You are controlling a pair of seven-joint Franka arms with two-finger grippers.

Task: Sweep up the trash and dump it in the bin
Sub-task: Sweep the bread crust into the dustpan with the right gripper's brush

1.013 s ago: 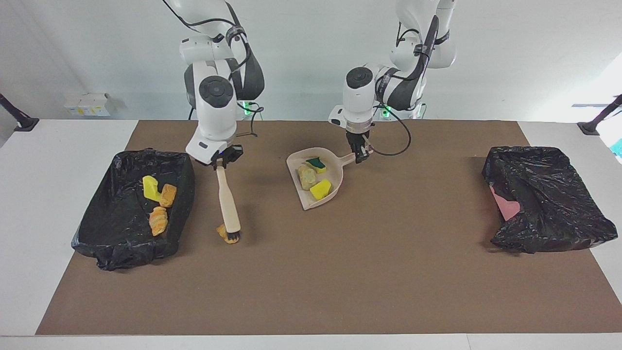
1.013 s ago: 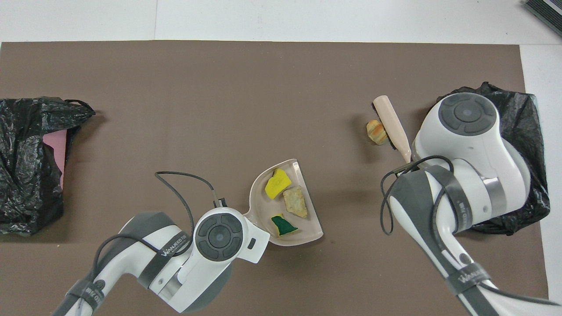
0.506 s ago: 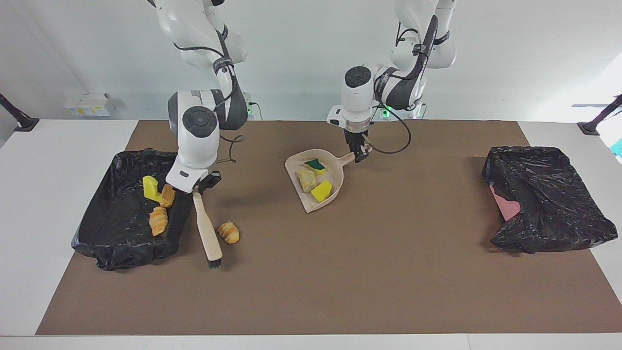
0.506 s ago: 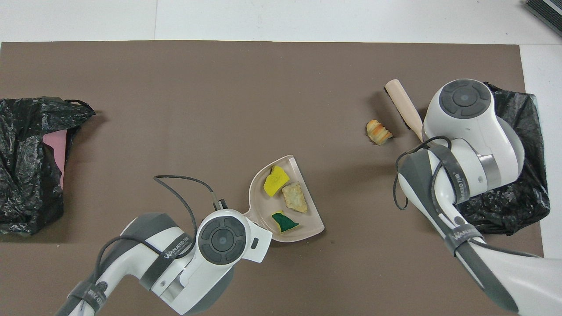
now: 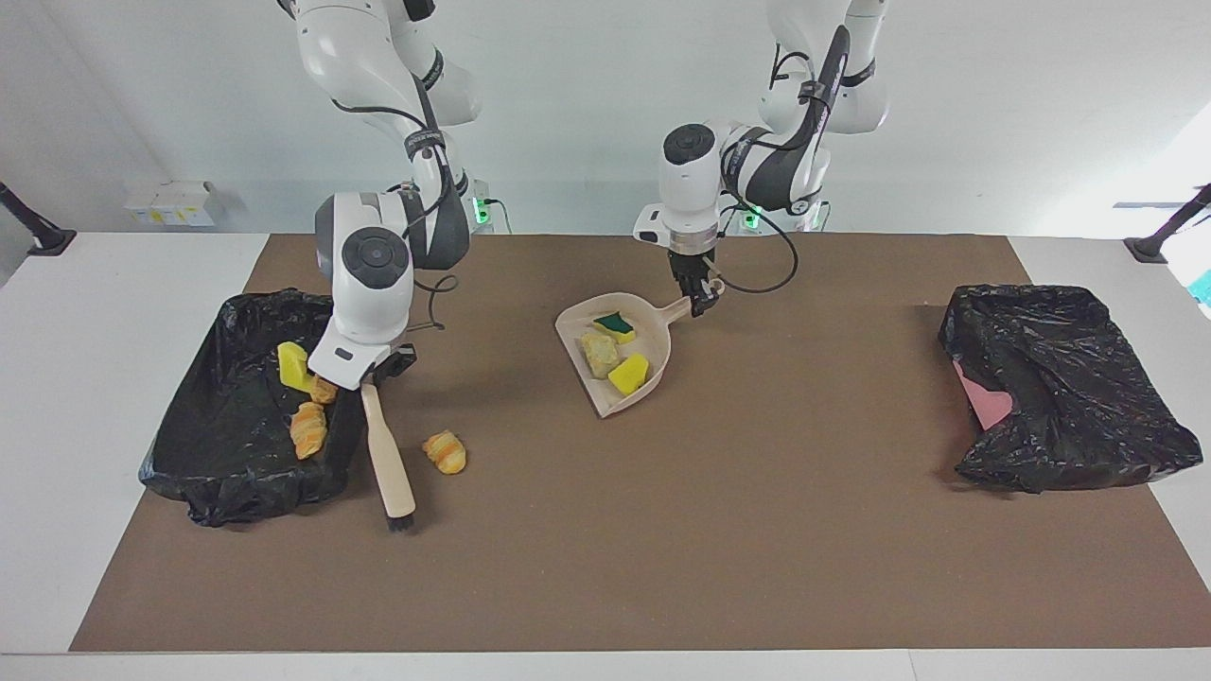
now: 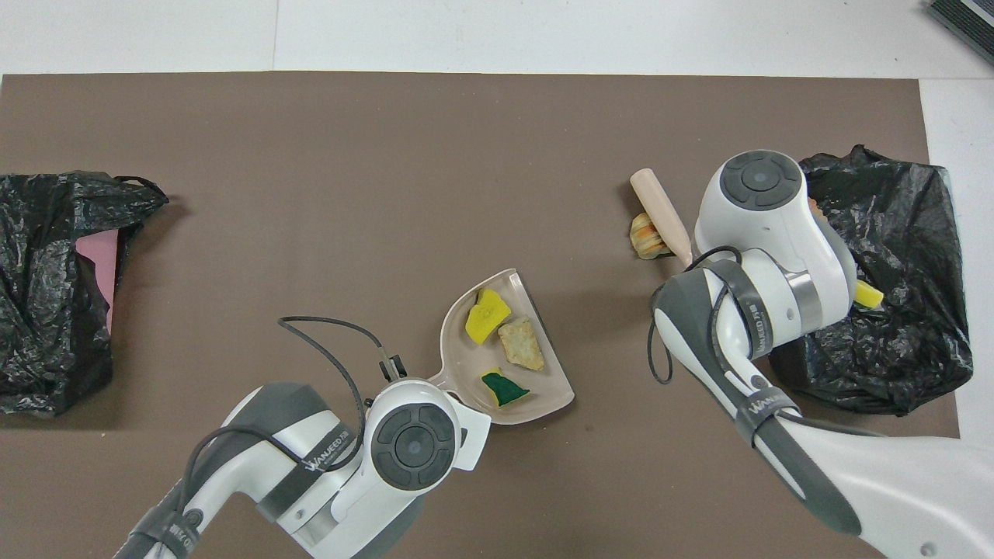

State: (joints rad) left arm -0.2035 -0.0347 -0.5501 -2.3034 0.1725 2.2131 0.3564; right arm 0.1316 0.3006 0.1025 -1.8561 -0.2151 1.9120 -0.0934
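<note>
- Seven scraps of trash are what we count, in three groups: three in the dustpan, three in a lined bin, one loose on the mat.
- On the brown mat (image 5: 719, 530) lies a golden-brown croissant (image 5: 445, 451), apart from the rest and just beside the brush, toward the right arm's end of the table.
- In the beige plastic dustpan (image 5: 577, 329), near the middle of the table, we see a yellow-and-green sponge (image 5: 615, 325), a tan bread-like lump (image 5: 600, 351) and a yellow sponge piece (image 5: 628, 373).
- Inside the black-bag-lined bin (image 5: 213, 426) at the right arm's end we see a yellow sponge chunk (image 5: 292, 366), a small brown bread lump (image 5: 324, 390) partly covered by the arm, and a second golden croissant (image 5: 307, 429).
- The long cream-handled brush with black bristles (image 5: 387, 459) slants down to the mat, bristles low at its end farther from the robots, between the bin's edge and the loose croissant.
- The right gripper (image 5: 378, 371) is clamped on the top of the brush handle, over the bin's rim.
- The left gripper (image 5: 698, 299) is clenched on the dustpan's short handle; the pan's open mouth faces the right arm's end.
- At the left arm's end sits a second bin draped in a crumpled black bag (image 5: 1069, 388), with a patch of pink showing inside it; it stands well apart from the dustpan.
</note>
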